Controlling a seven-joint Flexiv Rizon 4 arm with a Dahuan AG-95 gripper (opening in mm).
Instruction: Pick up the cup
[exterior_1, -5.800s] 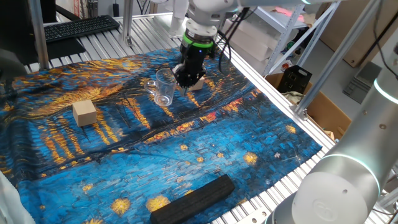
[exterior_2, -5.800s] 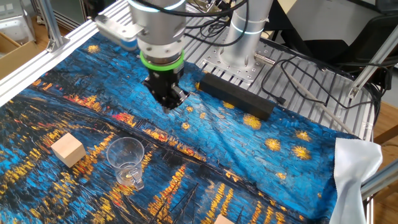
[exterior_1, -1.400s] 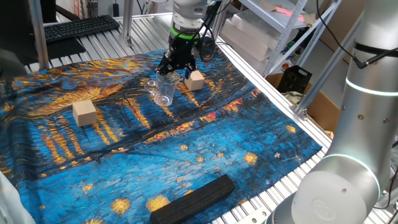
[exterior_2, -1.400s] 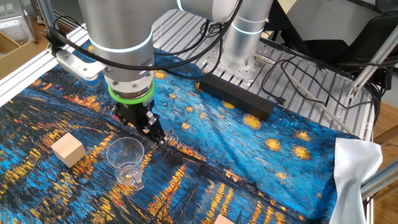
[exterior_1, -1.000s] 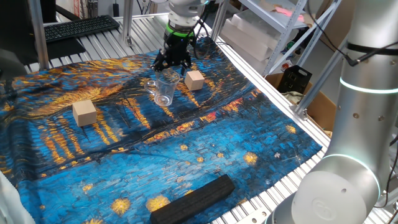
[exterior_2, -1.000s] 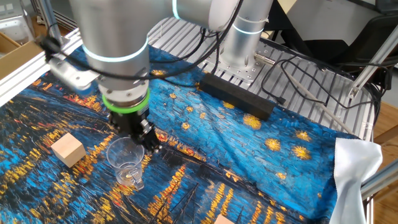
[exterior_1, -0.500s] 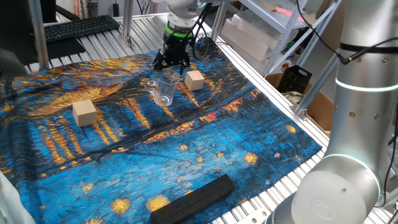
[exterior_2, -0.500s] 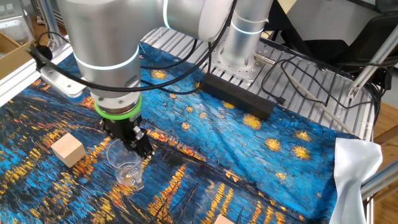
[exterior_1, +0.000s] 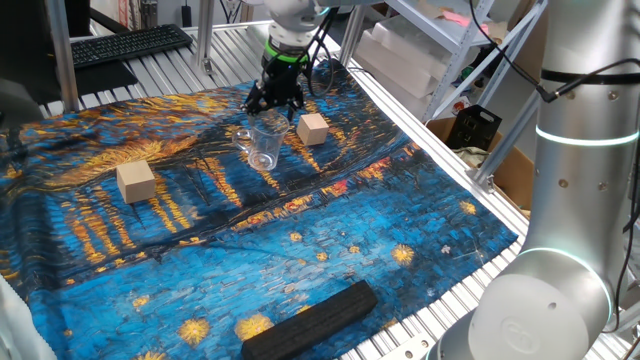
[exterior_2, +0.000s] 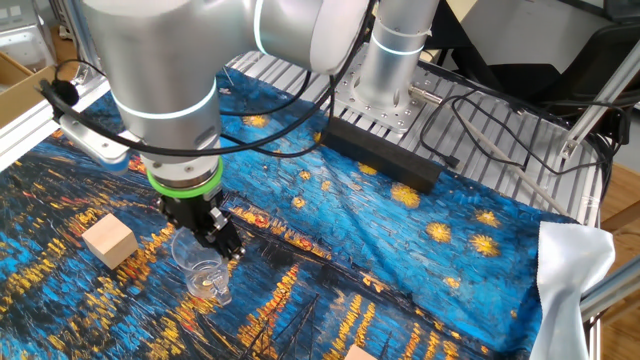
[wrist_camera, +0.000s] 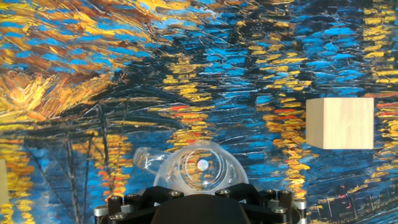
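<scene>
The cup (exterior_1: 264, 142) is a small clear mug with a side handle, standing upright on the blue and gold painted cloth (exterior_1: 300, 230). My gripper (exterior_1: 273, 106) hangs just above its far rim with the fingers spread, open and empty. In the other fixed view the gripper (exterior_2: 212, 240) is right over the cup (exterior_2: 203, 268). In the hand view the cup (wrist_camera: 198, 165) lies directly below, its handle to the left, against the black hand body (wrist_camera: 199, 210). The fingertips are hidden there.
A tan wooden cube (exterior_1: 313, 128) sits just right of the cup, and shows in the hand view (wrist_camera: 339, 122). Another cube (exterior_1: 135, 181) lies to the left. A black bar (exterior_1: 310, 318) lies at the cloth's near edge. A keyboard (exterior_1: 130, 42) is behind.
The gripper moved from beside the right cube to over the cup and spread its fingers. In the last half second it shifted slightly further over the cup. The cup has not moved.
</scene>
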